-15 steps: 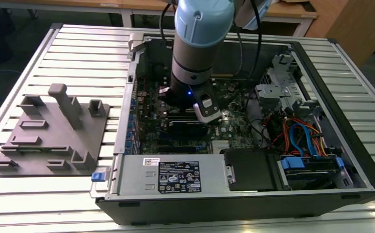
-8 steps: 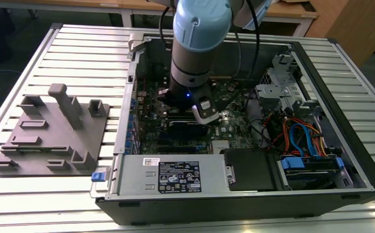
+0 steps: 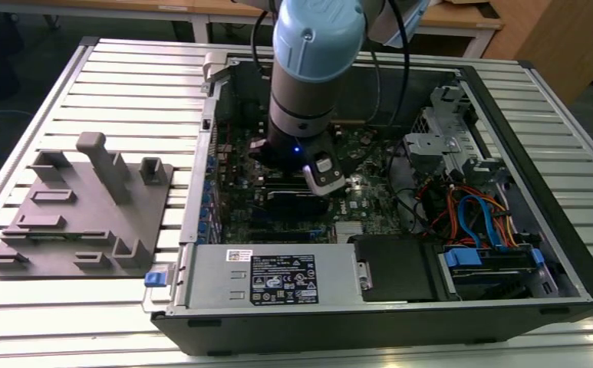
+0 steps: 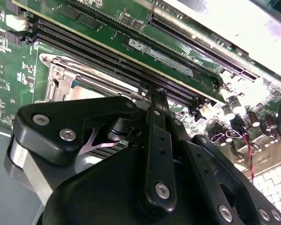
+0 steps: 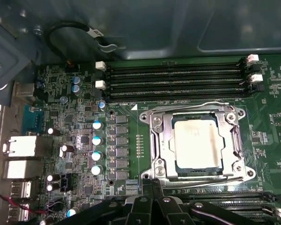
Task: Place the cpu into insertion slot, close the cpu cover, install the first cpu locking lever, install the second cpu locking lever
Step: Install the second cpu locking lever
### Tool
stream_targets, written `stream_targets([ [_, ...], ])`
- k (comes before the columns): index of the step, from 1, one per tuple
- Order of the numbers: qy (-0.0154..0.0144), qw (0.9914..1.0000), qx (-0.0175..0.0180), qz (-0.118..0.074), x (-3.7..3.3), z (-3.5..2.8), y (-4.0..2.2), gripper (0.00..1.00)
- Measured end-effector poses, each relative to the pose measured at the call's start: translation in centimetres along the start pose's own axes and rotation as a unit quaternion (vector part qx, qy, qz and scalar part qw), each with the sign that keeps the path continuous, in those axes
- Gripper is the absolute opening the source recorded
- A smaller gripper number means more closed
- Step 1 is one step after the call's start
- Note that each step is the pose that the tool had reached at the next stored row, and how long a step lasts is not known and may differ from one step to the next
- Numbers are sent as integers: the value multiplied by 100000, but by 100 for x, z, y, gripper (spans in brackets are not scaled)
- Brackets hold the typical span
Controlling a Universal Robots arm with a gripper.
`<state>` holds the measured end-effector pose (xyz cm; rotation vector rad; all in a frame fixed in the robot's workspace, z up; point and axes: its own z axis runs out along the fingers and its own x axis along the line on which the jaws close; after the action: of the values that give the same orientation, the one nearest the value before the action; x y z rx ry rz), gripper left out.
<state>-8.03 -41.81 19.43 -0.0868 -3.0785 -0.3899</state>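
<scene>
In the first wrist view the cpu [image 5: 198,143] lies flat in the insertion slot [image 5: 244,174], its dull silver top showing through the cut-out of the cpu cover [image 5: 158,140]. The cover lies down flat around the chip. A thin wire lever [image 5: 192,103] runs along the socket edge beside the memory slots. My gripper [image 5: 152,185] is shut with nothing between its fingers, its tips right at the socket edge opposite that lever. In the second wrist view the gripper [image 4: 157,96] points at the socket frame [image 4: 61,77]. In the exterior view the gripper [image 3: 324,182] is low over the motherboard.
Long black memory slots [image 5: 178,79] flank the socket, with capacitors [image 5: 97,140] beside it. The open computer case holds a power-supply box [image 3: 265,280], drive bays and coloured cables [image 3: 480,215]. A grey fixture [image 3: 81,207] sits on the slatted table at the exterior view's left.
</scene>
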Motion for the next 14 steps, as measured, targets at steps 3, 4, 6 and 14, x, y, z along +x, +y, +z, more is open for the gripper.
stream_targets([
  [3, 20, 100000, -167, -5, 4, 7, 5, 10],
  [4, 27, 100000, -261, -8, 5, 13, 6, 10],
  [6, 24, 99999, -505, -19, 6, 28, 5, 10],
  [14, 45, 99996, -936, -29, 29, 49, 8, 10],
])
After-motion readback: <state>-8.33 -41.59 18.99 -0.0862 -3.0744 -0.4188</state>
